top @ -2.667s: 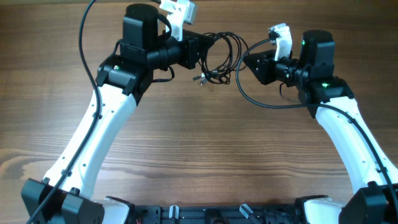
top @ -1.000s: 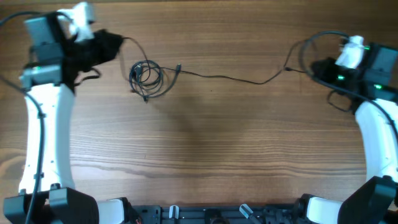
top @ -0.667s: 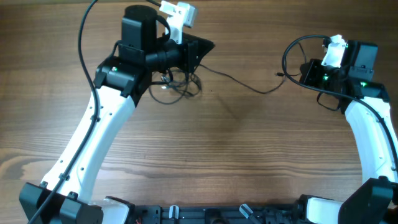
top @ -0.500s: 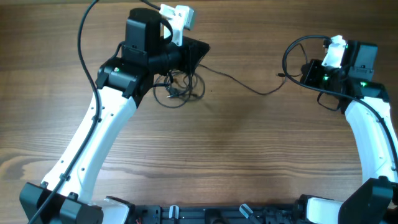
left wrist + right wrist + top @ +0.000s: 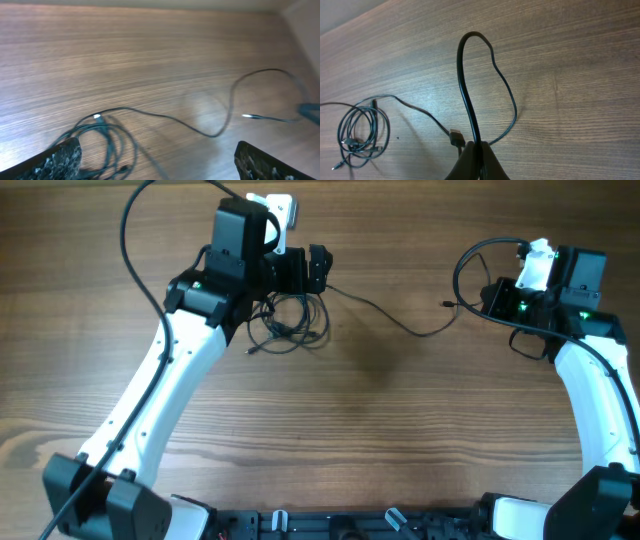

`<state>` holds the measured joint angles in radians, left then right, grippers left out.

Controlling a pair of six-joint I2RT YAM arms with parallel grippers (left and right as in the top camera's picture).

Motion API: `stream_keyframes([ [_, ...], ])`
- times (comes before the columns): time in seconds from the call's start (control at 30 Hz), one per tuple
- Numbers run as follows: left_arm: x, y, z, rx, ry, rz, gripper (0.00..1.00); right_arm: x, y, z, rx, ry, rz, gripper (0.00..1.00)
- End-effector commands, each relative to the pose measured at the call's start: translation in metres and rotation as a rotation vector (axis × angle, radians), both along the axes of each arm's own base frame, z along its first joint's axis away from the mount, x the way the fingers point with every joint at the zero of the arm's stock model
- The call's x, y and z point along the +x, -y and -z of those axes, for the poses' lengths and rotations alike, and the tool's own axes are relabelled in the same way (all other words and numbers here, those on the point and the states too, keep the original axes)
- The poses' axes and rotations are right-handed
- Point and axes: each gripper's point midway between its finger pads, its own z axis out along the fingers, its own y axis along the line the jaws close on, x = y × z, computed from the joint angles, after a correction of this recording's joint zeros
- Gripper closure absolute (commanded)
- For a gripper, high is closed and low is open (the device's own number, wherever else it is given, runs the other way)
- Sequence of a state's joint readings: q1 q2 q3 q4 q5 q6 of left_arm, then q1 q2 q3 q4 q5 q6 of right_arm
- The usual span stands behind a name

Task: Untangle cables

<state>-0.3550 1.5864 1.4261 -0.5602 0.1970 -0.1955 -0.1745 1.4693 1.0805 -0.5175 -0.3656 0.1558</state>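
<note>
Left pincer (image 5: 157, 150) drawn back off cables (image 5: 290, 328), spread wide, empty. Right pincer (image 5: 476, 150) closed, now almost still, plug (image 5: 455, 135) just beside tips. One strand (image 5: 390, 320) laid out; rest yet to be loosened.

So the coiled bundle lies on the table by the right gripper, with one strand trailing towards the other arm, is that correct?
Not quite: the coiled bundle lies by the left gripper, as the overhead view shows; one strand does trail towards the other arm.

Bright even light; motion blur smears the cables (image 5: 150, 113) in left wrist view.
</note>
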Motion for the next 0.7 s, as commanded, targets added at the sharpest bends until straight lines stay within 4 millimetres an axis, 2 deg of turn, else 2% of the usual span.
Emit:
stream_keyframes([
  [0.0,0.019,-0.033,0.043,0.118,-0.072,-0.115,0.00,0.002,-0.003,-0.002,0.015,-0.002,-0.010,0.96],
  [0.03,0.022,-0.039,0.064,0.140,-0.123,-0.130,0.02,0.002,-0.003,-0.002,0.015,-0.006,-0.011,0.96],
  [0.07,0.027,-0.047,0.094,0.164,-0.191,-0.145,0.12,0.001,-0.003,-0.001,0.016,-0.010,-0.010,0.96],
  [0.1,0.029,-0.050,0.119,0.182,-0.241,-0.150,0.18,0.000,-0.003,-0.001,0.016,-0.013,-0.010,0.96],
  [0.27,0.026,-0.051,0.192,0.237,-0.389,-0.141,0.26,0.000,-0.003,-0.001,0.017,-0.013,-0.010,0.96],
  [0.37,0.026,-0.052,0.206,0.249,-0.408,-0.143,0.33,0.000,-0.003,-0.001,0.016,-0.014,-0.010,0.96],
  [0.47,0.027,-0.069,0.208,0.330,-0.398,-0.197,0.38,0.000,-0.003,-0.001,0.016,-0.014,-0.010,0.96],
  [0.53,0.026,-0.069,0.208,0.334,-0.402,-0.198,0.42,0.000,-0.003,-0.001,0.016,-0.014,-0.010,0.96],
  [0.67,0.027,-0.069,0.208,0.332,-0.399,-0.199,0.44,-0.002,-0.004,0.001,0.020,-0.027,-0.008,0.96],
])
